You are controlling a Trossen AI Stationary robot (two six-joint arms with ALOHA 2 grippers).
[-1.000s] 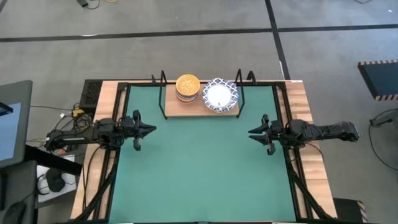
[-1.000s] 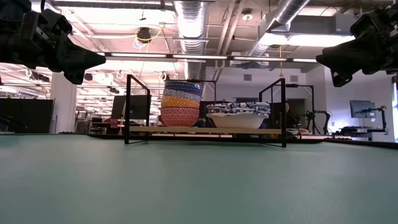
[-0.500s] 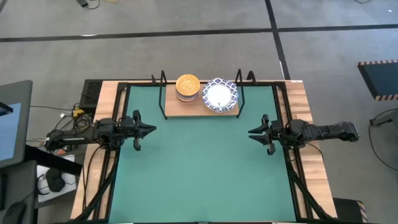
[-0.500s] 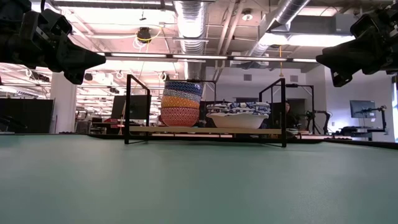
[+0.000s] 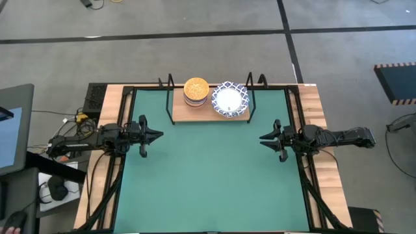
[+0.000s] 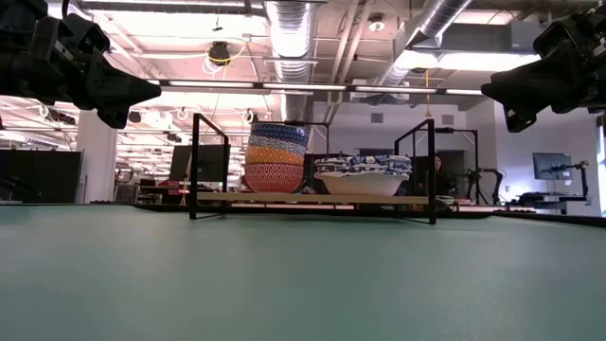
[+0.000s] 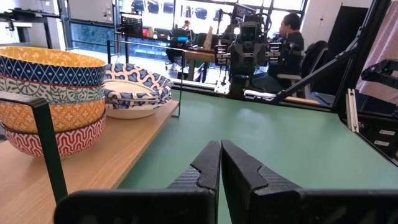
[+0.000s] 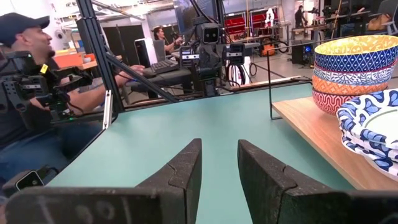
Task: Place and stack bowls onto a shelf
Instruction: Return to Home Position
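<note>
Left end effector (image 5: 158, 136), shut and empty, and right end effector (image 5: 263, 138), slightly parted and empty, are parked well apart from the shelf (image 5: 188, 116) ahead between them, where bowls (image 5: 196, 90) are stacked, presumably for clearance.

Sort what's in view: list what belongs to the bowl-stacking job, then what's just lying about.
Job:
shelf
small-bowl stack, yellow on top, on the shelf
wide blue-and-white bowl stack next to it
left hand, shut, empty
right hand, open, empty

Lying about:
green mat
black box at the table's far left corner
cables
seated person beyond the table
</note>
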